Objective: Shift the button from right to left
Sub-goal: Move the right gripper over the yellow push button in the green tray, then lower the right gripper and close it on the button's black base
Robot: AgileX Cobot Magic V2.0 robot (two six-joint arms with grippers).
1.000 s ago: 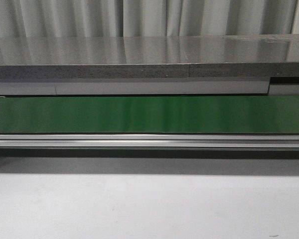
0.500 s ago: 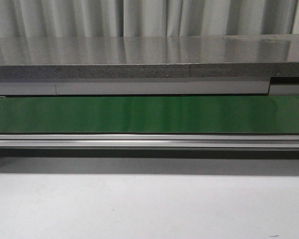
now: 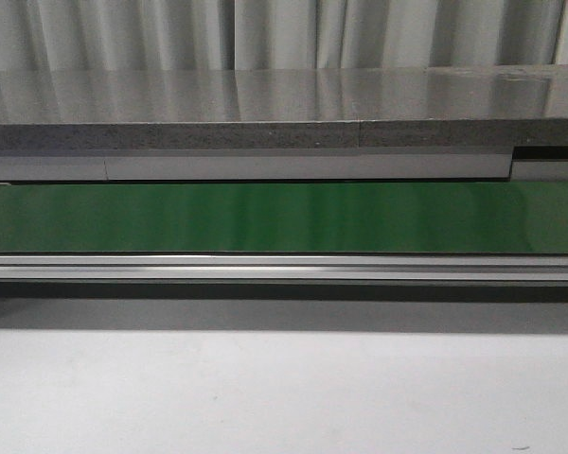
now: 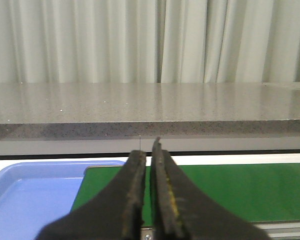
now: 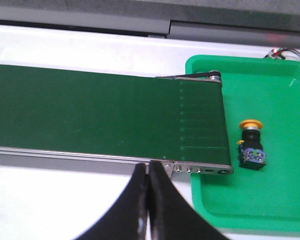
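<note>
The small push-button unit with a round yellow head and dark blocky body is seen lying in the bright green plastic tray at the right of the right wrist view, just beside the end of the dark green conveyor belt, which fills the middle of that frame. The right gripper is shown at the bottom centre, its black fingers pressed together and holding nothing. In the left wrist view the left gripper appears at the bottom centre, its fingers nearly together with a thin slit between them, empty. A light blue tray is visible at the lower left, beside the belt. In the front view, the belt and the white surface are shown.
</note>
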